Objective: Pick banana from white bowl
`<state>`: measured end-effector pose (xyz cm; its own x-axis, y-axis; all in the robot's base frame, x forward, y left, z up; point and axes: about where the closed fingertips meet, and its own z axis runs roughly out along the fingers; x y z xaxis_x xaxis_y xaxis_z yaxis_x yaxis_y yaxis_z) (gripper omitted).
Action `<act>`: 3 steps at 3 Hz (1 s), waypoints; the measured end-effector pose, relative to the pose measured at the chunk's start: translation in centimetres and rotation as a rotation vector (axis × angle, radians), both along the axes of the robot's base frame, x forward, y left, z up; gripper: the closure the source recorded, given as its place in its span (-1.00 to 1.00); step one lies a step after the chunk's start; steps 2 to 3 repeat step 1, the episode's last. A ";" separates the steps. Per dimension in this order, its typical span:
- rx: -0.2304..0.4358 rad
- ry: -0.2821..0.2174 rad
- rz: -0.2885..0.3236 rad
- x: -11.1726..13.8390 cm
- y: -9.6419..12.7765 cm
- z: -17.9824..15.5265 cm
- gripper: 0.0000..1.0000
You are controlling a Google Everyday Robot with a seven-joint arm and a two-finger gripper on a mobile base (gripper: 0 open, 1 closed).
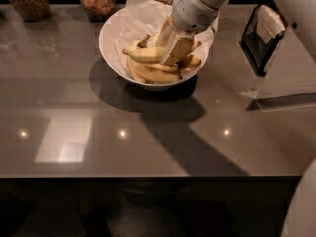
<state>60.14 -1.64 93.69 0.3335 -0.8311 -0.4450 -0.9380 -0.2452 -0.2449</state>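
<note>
**Banana (148,55) in white bowl (106,43), gripper (173,51) down on the heap**

Nearest, well in front of the gripper: dark glossy tabletop (148,147), with three small light reflections (122,133) and a pale rectangular glare patch (64,142) off to the front-left. At the near right corner, a curved white part of the robot body (301,206).

Closer to the gripper: a broad dark shadow (163,107) on the tabletop, spreading from under the bowl toward the front-right.

Next, the white bowl itself, resting on the tabletop and lined with crinkled white paper (140,14) standing up past the far rim. Inside, several yellow bananas heaped together. On top of the heap, the banana: plump, gently curved, dark stem tip pointing left, away from the gripper, right end hidden beneath it. Shorter bananas (190,61) just below and right of the gripper.

Gripper down inside the bowl, tilted, entering from the upper right and touching the right part of the banana. Cannot tell whether clenched or released. Directly above it, the white wrist housing (195,11) of the arm, covering the bowl's far right rim.

Right of the gripper, well apart from the bowl: a dark card in a clear tilted stand (261,36).

Farthest, behind and left of the gripper: glass jars (27,1) of brown grains along the back edge, one just behind the bowl and partly hidden by paper and arm.
</note>
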 end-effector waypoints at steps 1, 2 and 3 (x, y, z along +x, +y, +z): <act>0.055 0.000 -0.003 -1.4 -1.5 1.6 1.00; 0.055 0.000 -0.003 -1.4 -1.5 1.6 1.00; 0.055 0.000 -0.003 -1.4 -1.5 1.6 1.00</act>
